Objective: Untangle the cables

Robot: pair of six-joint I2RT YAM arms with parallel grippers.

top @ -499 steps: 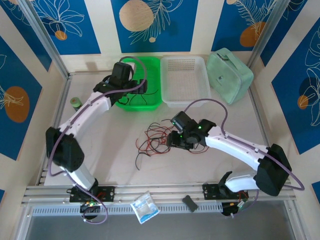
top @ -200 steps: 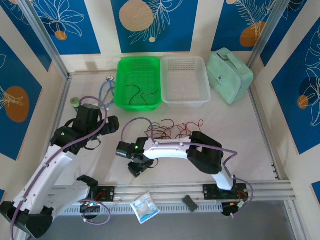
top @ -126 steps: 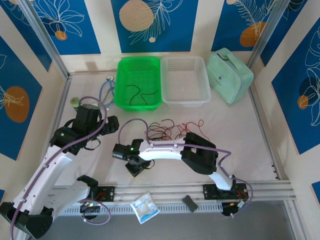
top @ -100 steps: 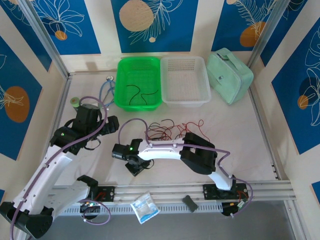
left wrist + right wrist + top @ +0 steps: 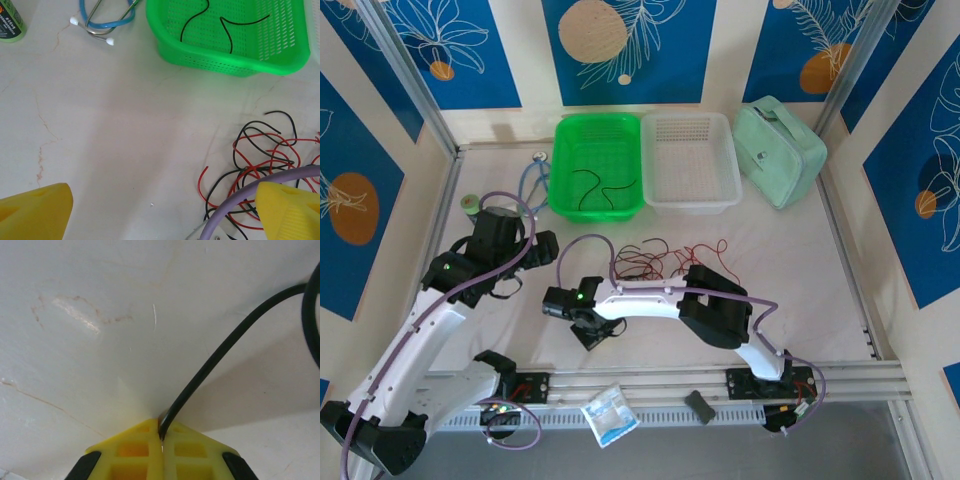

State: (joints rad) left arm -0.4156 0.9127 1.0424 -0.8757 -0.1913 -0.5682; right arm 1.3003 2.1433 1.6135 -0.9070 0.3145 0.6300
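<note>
The cables (image 5: 665, 260) lie as a loose tangle of thin red and black wires on the white table, in front of the baskets. My right gripper (image 5: 588, 330) is down at the table to the tangle's near left. Its yellow jaws (image 5: 161, 432) are shut on the end of a black wire (image 5: 225, 350) that curves away up to the right. My left gripper (image 5: 530, 268) hovers left of the tangle, open and holding nothing. The left wrist view has its yellow fingertips (image 5: 35, 210) wide apart over bare table, with the tangle (image 5: 265, 160) at the right.
A green basket (image 5: 560, 170) at the back holds two loose black wires (image 5: 220, 25). A white basket (image 5: 690, 205) and a mint case (image 5: 778, 150) stand to its right. A blue stethoscope (image 5: 105, 20) and a green bottle (image 5: 470, 204) lie at the far left.
My right gripper has moved well to the left and down to the table and closed its jaws on the black wire's end. The left arm has moved away from the green basket, still open.
</note>
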